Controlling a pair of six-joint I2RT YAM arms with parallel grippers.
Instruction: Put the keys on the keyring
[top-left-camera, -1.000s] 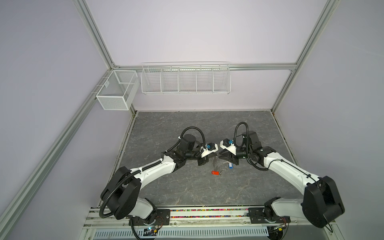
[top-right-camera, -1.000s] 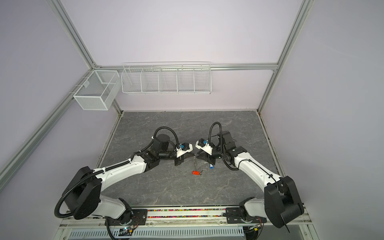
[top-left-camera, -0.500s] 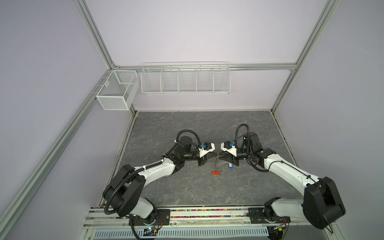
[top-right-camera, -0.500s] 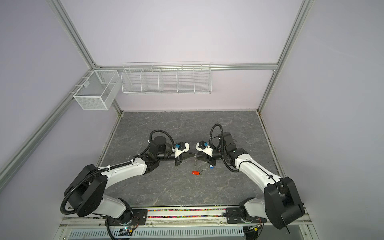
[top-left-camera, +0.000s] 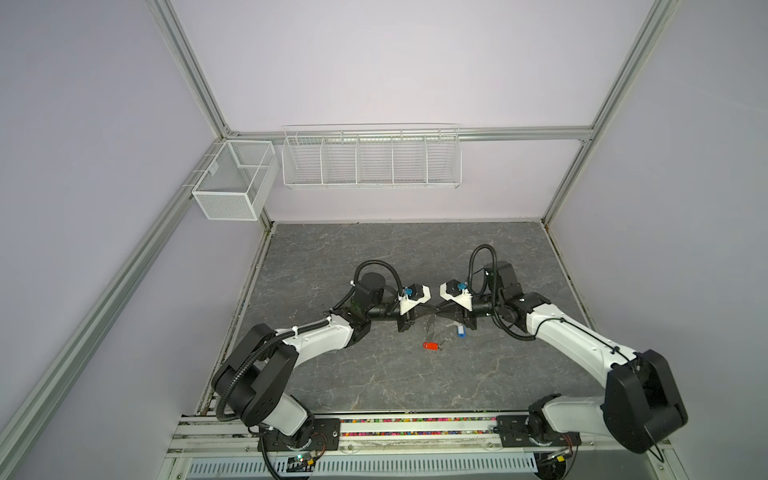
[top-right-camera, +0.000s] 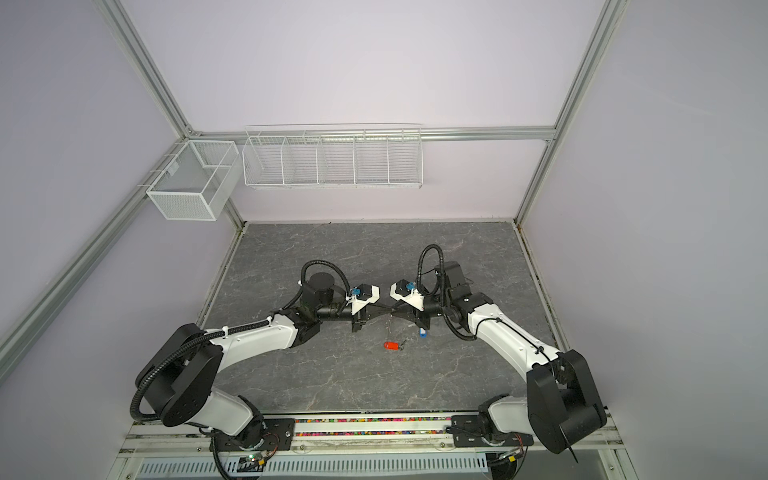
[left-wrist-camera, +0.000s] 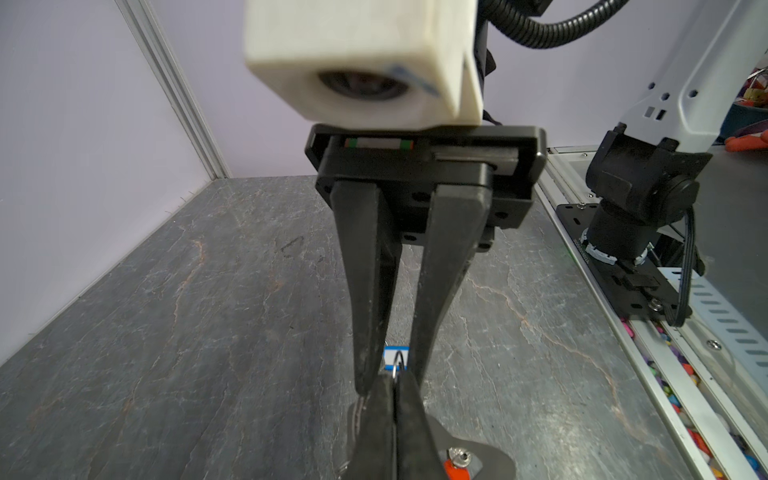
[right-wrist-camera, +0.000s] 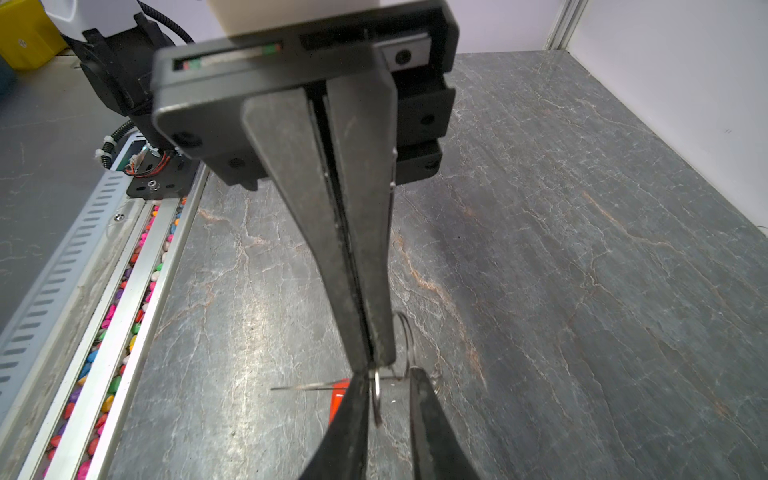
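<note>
Presently my left pincer (left-wrist-camera: 394, 388) is clamped on the keyring (top-left-camera: 429, 328) aloft, my right pincer (right-wrist-camera: 388, 395) apart around its ring (right-wrist-camera: 376, 397); red key (top-left-camera: 431, 345) and blue key (top-left-camera: 460, 331) lie unthreaded on the table (top-left-camera: 374, 257), so I judge more work at the ring with both pincers next.

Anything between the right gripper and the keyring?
Nothing visible. The right gripper straddles a ring at the tips of the shut left gripper, and the keyring hangs just below them.
</note>
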